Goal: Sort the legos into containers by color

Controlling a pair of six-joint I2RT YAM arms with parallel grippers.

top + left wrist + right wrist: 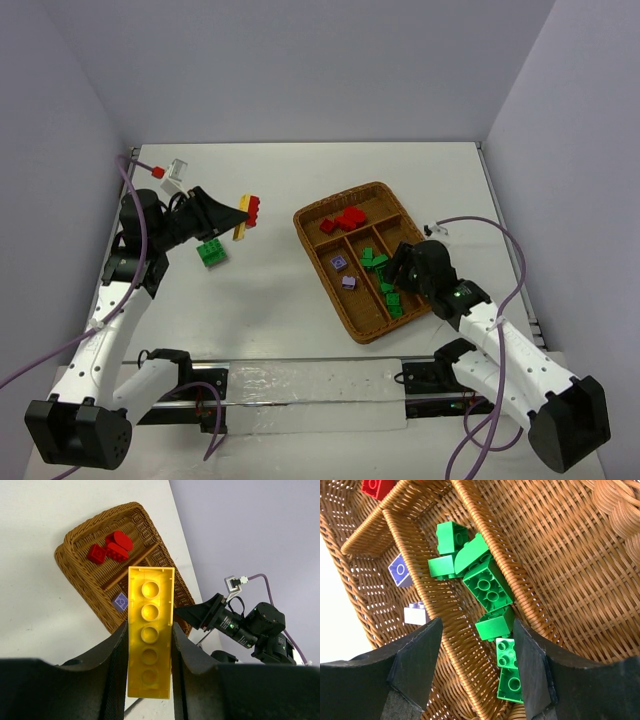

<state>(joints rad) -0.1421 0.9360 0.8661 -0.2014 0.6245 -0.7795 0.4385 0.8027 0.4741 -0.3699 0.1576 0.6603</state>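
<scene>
My left gripper (240,213) is shut on a long yellow brick (150,630), held above the table left of the tray; in the top view a red brick (252,208) is stuck to the yellow one (240,230). A green clump (211,252) lies on the table below it. The wicker tray (372,329) holds red bricks (345,218) in its crosswise section, two pale purple bricks (399,570) in one slot and several green bricks (487,582) in the neighbouring slot. My right gripper (477,625) is open and empty, low over the green slot.
A small white and red connector (172,172) on a purple cable is mounted on my left arm's wrist. A clear strip (300,385) runs along the near edge between the arm bases. Walls close in the table at the back and sides.
</scene>
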